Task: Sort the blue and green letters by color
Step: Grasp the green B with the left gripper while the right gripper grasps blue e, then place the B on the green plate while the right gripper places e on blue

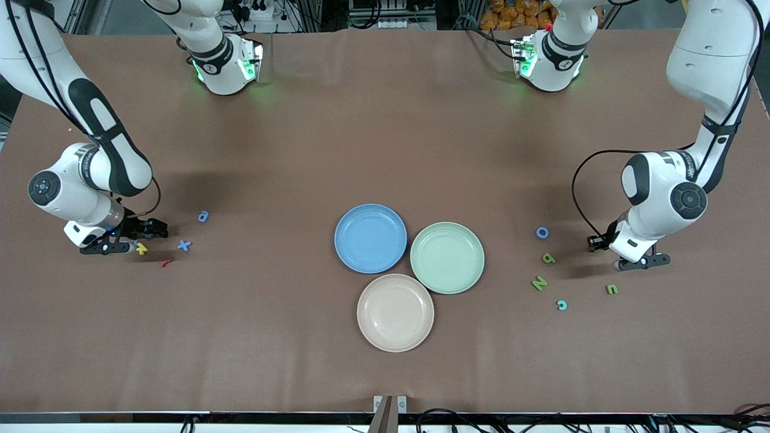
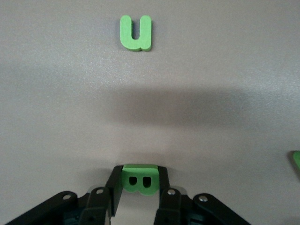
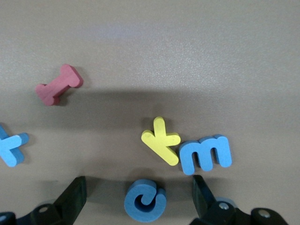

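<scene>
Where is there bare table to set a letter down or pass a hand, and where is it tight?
Bare table runs between the blue x and the blue plate, and between the green plate and the blue o. It is crowded around the right gripper and around the left gripper, which pinches a green letter B.

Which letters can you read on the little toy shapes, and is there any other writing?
"u": green letter lying on the table.
"B": green letter between the left gripper's fingers.
"m": blue letter.
"k": yellow letter, touching the m.
"c" or "e": blue letter, unclear.
"x" and "o": blue letters.
"N": green letter.
No readable writing apart from the toy letters.
</scene>
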